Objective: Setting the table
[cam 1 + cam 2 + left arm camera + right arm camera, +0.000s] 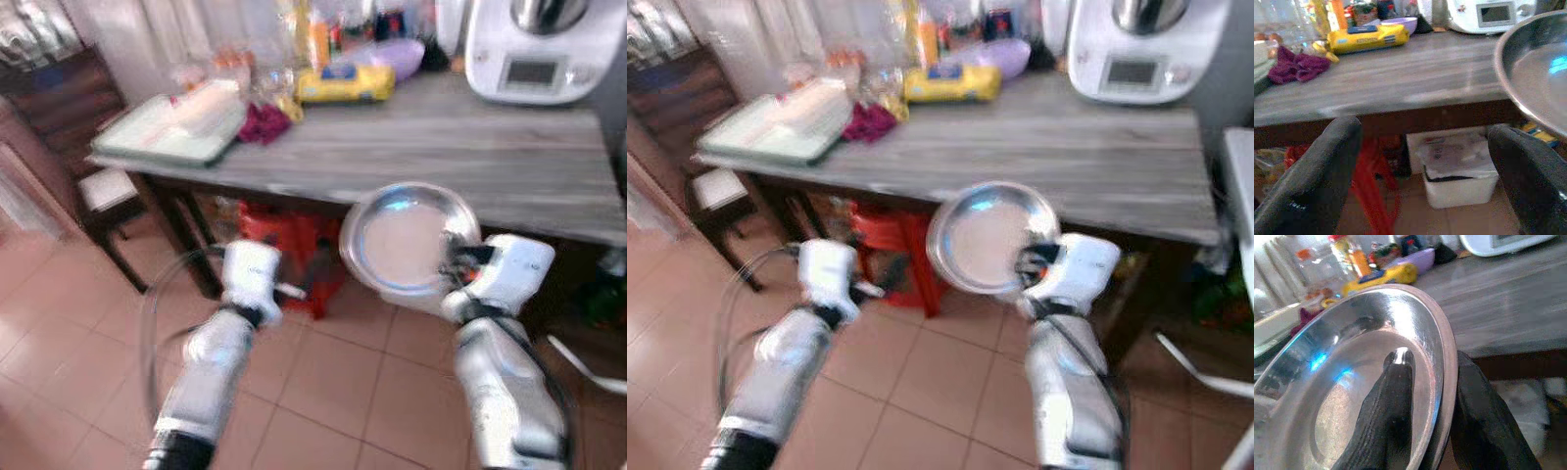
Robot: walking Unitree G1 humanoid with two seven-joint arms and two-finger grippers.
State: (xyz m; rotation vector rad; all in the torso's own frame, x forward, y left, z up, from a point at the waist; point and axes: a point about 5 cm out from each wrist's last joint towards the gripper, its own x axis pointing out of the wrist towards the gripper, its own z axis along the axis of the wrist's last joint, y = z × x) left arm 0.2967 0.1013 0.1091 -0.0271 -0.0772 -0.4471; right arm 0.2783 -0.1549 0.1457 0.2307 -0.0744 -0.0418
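Right gripper point(1425, 396): jaws clamped on rim of round shiny steel plate point(407, 240), held before grey wooden desk point(441, 147).
Left gripper point(1415, 171): jaws wide, at plate's 9 o'clock.

A shiny, smooth metal plate point(1366, 377) is clamped at its rim by the right gripper point(1435, 431), whose black fingers point(1386, 421) look matt and finely textured. Beyond it, a grey wood-grain table point(470, 147) holds a glossy white plastic appliance point(539, 44) and a crumpled magenta cloth point(1295, 66).
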